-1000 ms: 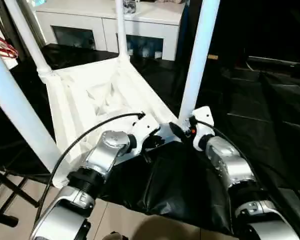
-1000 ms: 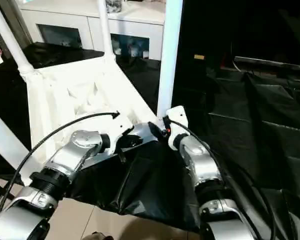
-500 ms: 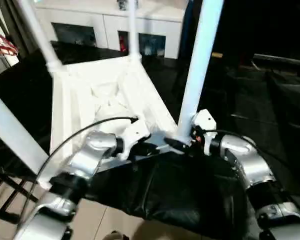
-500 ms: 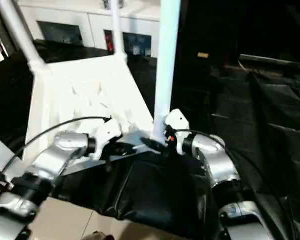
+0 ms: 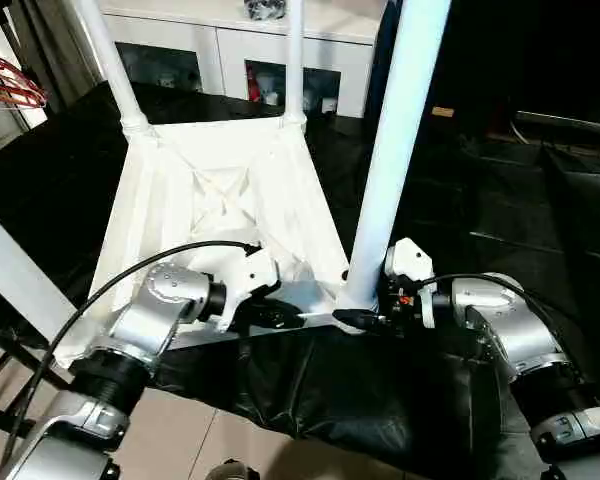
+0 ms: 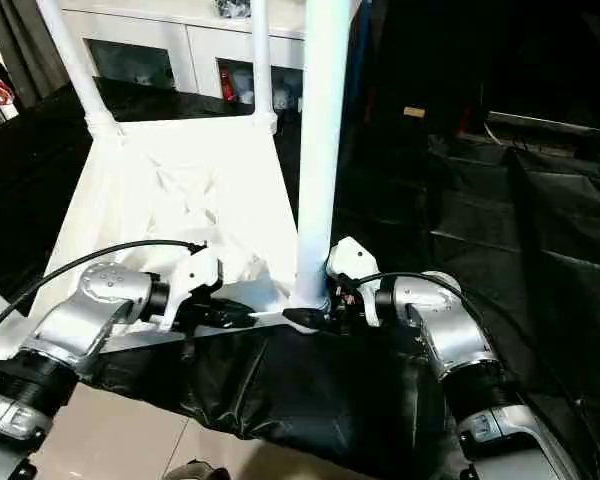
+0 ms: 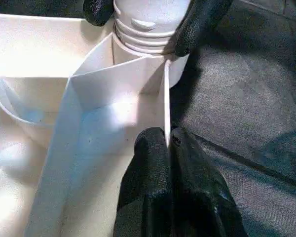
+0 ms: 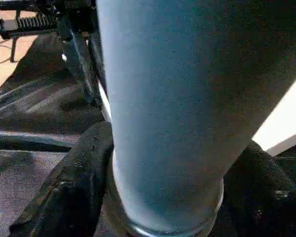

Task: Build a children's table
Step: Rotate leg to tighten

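Left eye view looks down over two silver forearms at the children's table (image 5: 220, 200), which lies upside down on a dark, black-covered surface (image 5: 500, 230), its ribbed white underside facing up and its four white legs standing upward from the corner sockets. The near right leg (image 5: 395, 150) rises tall just ahead of the right forearm; the far left leg (image 5: 110, 60) and far right leg (image 5: 295, 55) stand at the far corners, and the near left leg (image 5: 15, 270) crosses the left edge of the view at a slant. The left gripper (image 5: 280, 318) sits at the near rim of the tabletop — in the left wrist view its two black fingers (image 7: 153, 163) are pinched together on the thin white edge of the rim, with the ridged base of the near right leg just beyond. The right gripper (image 5: 365, 318) reaches in from the right to the foot of that leg; in the right wrist view its black fingers (image 8: 74, 182) stand apart on either side of the leg's round base, pressed against it. Behind the table, at the far side, stands a white cabinet (image 5: 260, 50) with glass doors.
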{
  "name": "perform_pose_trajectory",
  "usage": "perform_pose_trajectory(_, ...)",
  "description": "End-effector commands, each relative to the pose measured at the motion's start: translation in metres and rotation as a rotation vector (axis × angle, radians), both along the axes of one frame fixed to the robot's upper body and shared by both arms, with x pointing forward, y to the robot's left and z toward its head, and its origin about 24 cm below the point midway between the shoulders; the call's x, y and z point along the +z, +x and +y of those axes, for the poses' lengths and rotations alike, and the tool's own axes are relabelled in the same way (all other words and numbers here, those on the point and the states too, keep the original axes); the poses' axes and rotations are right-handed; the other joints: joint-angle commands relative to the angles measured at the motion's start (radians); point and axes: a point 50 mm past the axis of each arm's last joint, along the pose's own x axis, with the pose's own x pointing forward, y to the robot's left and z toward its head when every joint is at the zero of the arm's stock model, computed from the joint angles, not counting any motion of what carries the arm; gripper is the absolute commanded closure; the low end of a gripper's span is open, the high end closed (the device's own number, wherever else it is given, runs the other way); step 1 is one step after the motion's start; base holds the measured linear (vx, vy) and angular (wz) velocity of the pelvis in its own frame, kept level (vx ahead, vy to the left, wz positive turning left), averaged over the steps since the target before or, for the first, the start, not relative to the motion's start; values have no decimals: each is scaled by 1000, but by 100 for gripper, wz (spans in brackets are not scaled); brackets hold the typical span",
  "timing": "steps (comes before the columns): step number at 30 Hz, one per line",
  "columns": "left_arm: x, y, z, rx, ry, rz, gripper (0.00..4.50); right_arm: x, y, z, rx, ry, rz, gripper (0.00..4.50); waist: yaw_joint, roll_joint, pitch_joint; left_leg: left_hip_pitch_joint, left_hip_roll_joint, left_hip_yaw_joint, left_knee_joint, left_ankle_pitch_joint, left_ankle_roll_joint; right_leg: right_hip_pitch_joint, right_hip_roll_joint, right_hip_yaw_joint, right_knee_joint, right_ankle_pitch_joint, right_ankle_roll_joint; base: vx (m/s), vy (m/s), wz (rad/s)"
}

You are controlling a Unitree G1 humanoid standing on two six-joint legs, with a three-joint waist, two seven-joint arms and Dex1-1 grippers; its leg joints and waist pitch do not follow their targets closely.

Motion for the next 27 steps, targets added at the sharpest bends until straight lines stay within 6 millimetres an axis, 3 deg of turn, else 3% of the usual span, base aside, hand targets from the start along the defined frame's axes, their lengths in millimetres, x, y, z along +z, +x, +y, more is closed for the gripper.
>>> perform_pose_trajectory(1, 13, -2, -11, -78, -62, -39, 450, 3, -1, 3, 33, -16, -8, 170, -2, -9, -72, 28, 61, -25, -74, -251, 28, 38, -63, 43, -61, -243, -236, 0, 0, 0)
perform_pose_trajectory(12, 10, 1, -10, -23, -38, -54, 450, -4, -3, 9, -6, 7, 6, 180, -3, -10, -72, 27, 60, -25, -74, -246, 29, 39, -63, 43, -61, -248, -234, 0, 0, 0)
perform_pose_trajectory(14, 9, 12, -17, 97, -44, -87, 450, -10, 8, 13, -185, 10, -26, 181, -5, -12, -70, 28, 60, -26, -75, -253, 22, 36, -64, 44, -63, -268, -230, 0, 0, 0)
perform_pose_trajectory(17, 10, 24, -32, 226, -61, -131, 450, -18, 21, 20, -428, 28, -33, 181, -17, -16, -65, 32, 56, -31, -81, -303, -20, 31, -68, 43, -76, -381, -200, 0, 0, 0)
perform_pose_trajectory(18, 10, 24, -32, 226, -61, -131, 450, -18, 21, 20, -428, 28, -33, 181, -20, -19, -66, 35, 55, -34, -80, -320, -31, 33, -70, 42, -80, -414, -186, 0, 0, 0)
perform_pose_trajectory(19, 9, 30, -45, 291, -58, -143, 450, -22, 27, 28, -571, 54, -24, 181, -23, -9, -65, 31, 54, -34, -82, -324, -30, 33, -69, 43, -82, -413, -178, 0, 0, 0)
perform_pose_trajectory(21, 8, 33, -57, 342, -60, -146, 450, -25, 32, 36, -680, 74, -9, 181, -32, -12, -65, 35, 51, -33, -81, -340, -36, 28, -67, 44, -86, -418, -174, 0, 0, 0)
perform_pose_trajectory(22, 9, 35, -62, 374, -61, -154, 450, -26, 33, 41, -729, 79, -7, 181, -32, -13, -68, 32, 52, -34, -81, -325, -34, 32, -68, 43, -84, -407, -173, 0, 0, 0)
perform_pose_trajectory(23, 9, 36, -64, 383, -62, -157, 450, -26, 34, 42, -740, 79, -8, 181, -31, -8, -67, 33, 52, -33, -81, -322, -32, 30, -66, 43, -86, -387, -172, 0, 0, 0)
perform_pose_trajectory(27, 12, 38, -78, 410, -81, -183, 450, -25, 36, 57, -756, 88, -23, 181, -28, -8, -73, 27, 51, -30, -78, -281, -8, 37, -64, 43, -77, -300, -185, 0, 0, 0)
